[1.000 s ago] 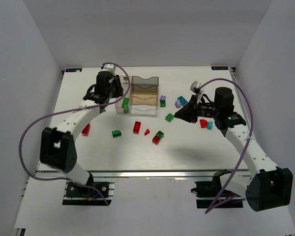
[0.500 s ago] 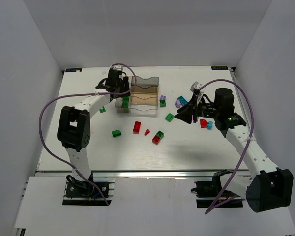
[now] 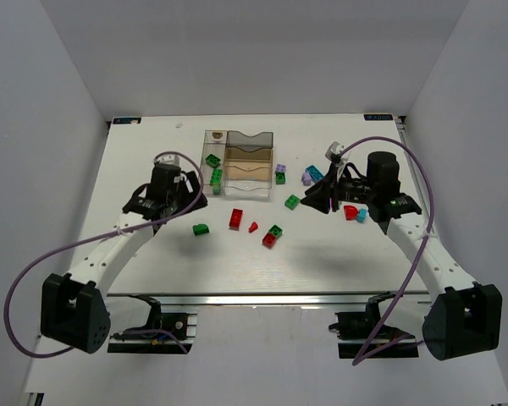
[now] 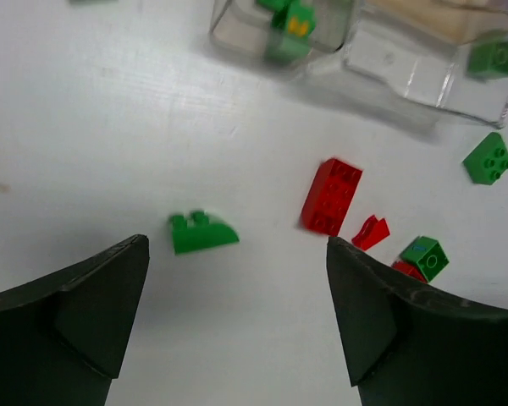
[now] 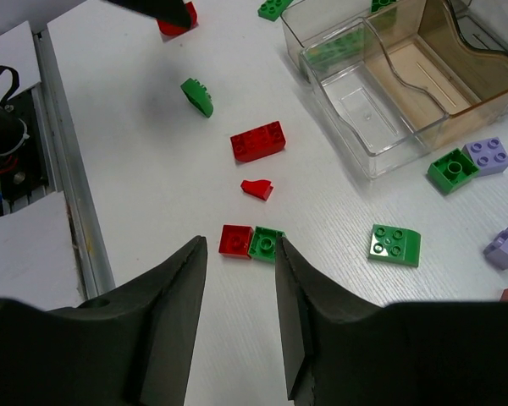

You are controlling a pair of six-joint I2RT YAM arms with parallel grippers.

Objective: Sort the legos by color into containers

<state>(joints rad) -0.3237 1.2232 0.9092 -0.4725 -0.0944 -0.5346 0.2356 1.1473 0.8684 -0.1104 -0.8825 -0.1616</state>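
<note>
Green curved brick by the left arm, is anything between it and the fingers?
Nothing visible. Only bare table lies between the open left fingers and the green curved brick; the red brick sits off to the side, clear of the path.

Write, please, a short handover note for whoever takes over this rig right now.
Left gripper: open, empty, pointed at a loose curved green brick.
Right gripper: partly open, empty, over a red-and-green pair of bricks.
Tray: green bricks in the narrow compartment; the wide compartments look empty.
Done: some greens sorted.
Left: other greens, the long red brick, a lilac brick, a blue brick and more.
</note>
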